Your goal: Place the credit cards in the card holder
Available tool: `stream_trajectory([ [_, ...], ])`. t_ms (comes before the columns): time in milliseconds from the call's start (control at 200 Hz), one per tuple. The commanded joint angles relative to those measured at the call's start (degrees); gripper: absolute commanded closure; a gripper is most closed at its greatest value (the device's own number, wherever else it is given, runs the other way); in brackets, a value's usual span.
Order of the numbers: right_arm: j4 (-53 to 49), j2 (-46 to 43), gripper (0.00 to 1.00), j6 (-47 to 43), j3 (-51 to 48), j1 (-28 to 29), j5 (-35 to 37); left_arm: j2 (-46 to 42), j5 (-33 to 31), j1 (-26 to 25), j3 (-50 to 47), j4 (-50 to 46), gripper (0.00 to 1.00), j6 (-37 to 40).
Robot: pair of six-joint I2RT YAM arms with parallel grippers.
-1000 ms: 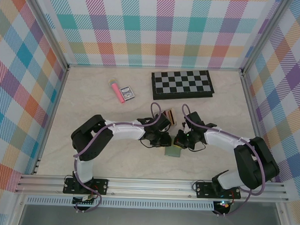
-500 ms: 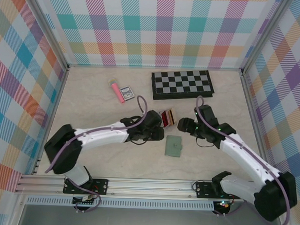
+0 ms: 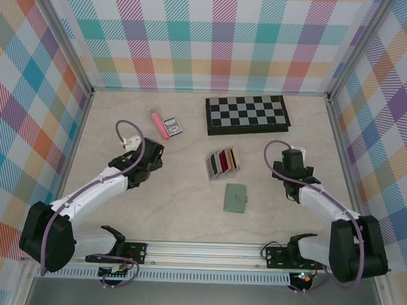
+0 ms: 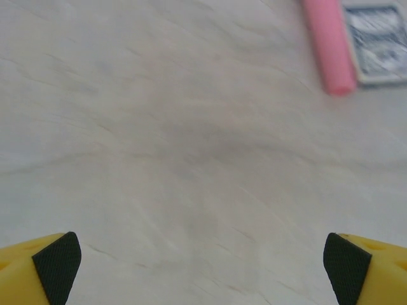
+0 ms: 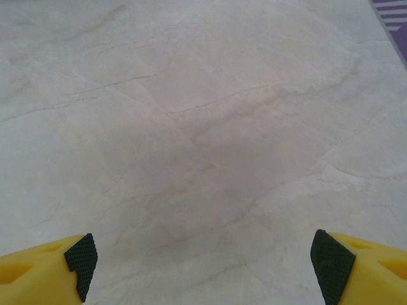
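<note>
Locate closed sage-green card holder (image 3: 236, 198) flat on marbled table (image 3: 174, 198) betw. L gripper (image 4: 202, 267) and R gripper (image 5: 206, 257), well apart from both, jaws spread wide, empty; note credit cards (image 3: 225, 159) upright in pale slotted rack (image 3: 212, 168) just beyond, chessboard (image 3: 247, 114), pink cylinder (image 3: 158, 123), packet (image 3: 173, 126) farther back.

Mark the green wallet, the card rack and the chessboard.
green wallet (image 3: 236, 198), top view, middle of its closed cover
card rack (image 3: 209, 166), top view, pale left end wall
chessboard (image 3: 248, 114), top view, centre of the checkered squares
</note>
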Motion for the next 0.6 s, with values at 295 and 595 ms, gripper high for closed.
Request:
stream_trajectory([
  [295, 45.4, 14.7, 0.09, -11.2, -4.5, -6.3, -23.5, 1.3, -11.2, 11.2, -12.9, 32.9, 0.00, 21.9],
  [595, 46.9, 17.1, 0.00, -7.7, -4.9, -9.7, -25.4, 12.6, 1.8, 17.0, -17.5, 59.6, 0.00, 30.0],
])
